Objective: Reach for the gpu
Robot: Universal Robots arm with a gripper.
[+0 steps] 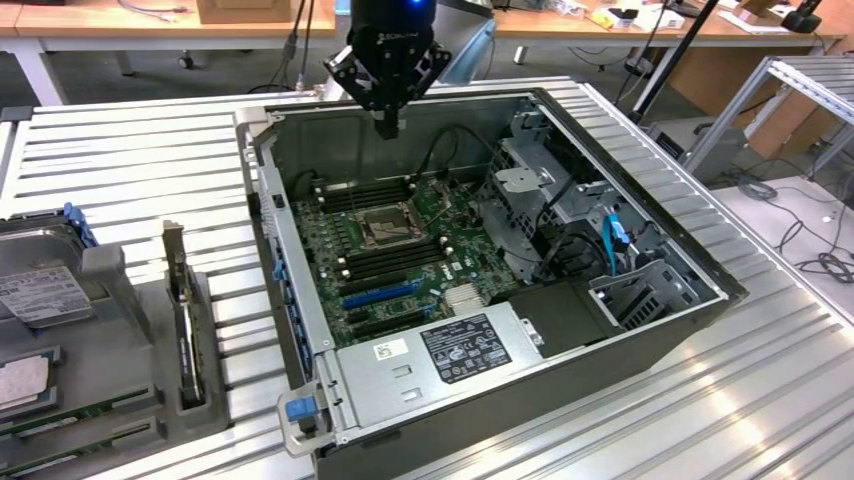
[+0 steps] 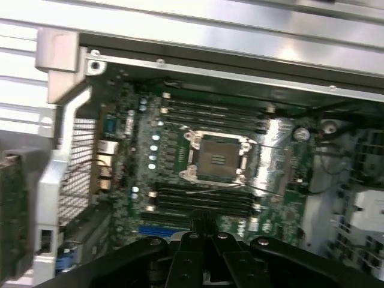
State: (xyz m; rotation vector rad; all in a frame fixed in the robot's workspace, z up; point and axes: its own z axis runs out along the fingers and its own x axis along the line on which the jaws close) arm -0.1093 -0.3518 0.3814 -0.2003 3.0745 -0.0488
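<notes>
Motherboard (image 1: 394, 255) inside open case (image 1: 694, 275)

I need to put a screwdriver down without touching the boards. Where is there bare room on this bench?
The ribbed metal bench is bare between the open grey computer case and the grey rack of upright cards, and again at the exterior view's lower right. Inside the case, around the green motherboard, it is crowded, with the black gripper above.

GPU (image 1: 184, 325): dark card, standing on edge in a gray holder
Place: at 9 o'clock from the case
</notes>
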